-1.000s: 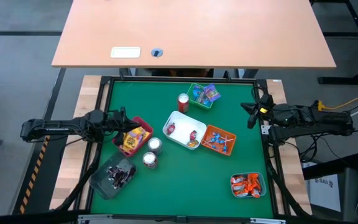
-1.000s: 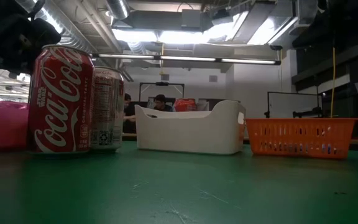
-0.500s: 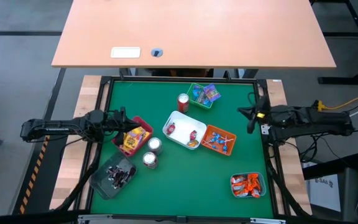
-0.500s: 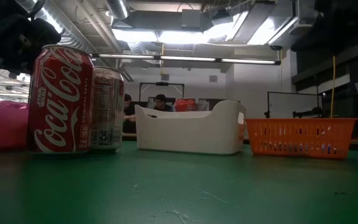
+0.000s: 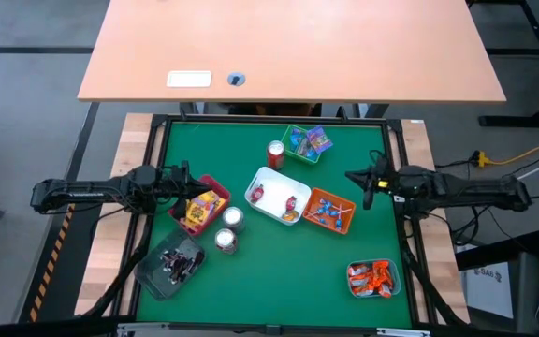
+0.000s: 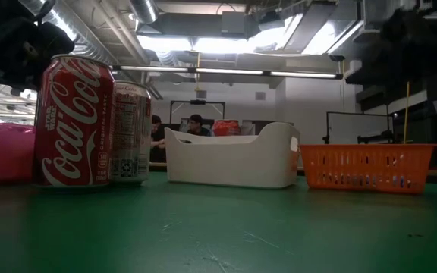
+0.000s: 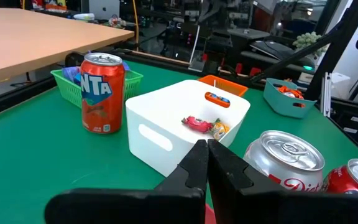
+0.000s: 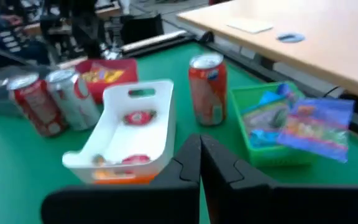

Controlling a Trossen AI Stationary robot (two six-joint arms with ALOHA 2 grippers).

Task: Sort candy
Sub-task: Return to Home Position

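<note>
The candy lies sorted in trays on the green mat. Purple-blue packets fill the green tray [image 5: 305, 142] and red pieces the white tray [image 5: 277, 197]. Blue-stick lollipops are in the orange tray [image 5: 329, 211], orange packets in the teal tray [image 5: 372, 278], yellow packets in the red tray [image 5: 200, 208], and dark bars in the grey tray [image 5: 171, 264]. My left gripper [image 5: 191, 177] [image 7: 205, 163] is shut and empty, level above the red tray's left rim. My right gripper [image 5: 351, 175] [image 8: 199, 160] is shut and empty in the air, right of the white and orange trays.
An orange can [image 5: 275, 153] stands between the green and white trays. Two more cans [image 5: 233, 218] [image 5: 225, 241] stand beside the red tray, and one fills the low view's left [image 6: 74, 121]. A wooden table [image 5: 288, 47] lies beyond the far edge. Bare mat shows at front centre [image 5: 279, 281].
My right gripper has come in from the table's right edge toward the left and sunk lower. It rolled about its own line and stayed shut. No tray or candy has moved.
</note>
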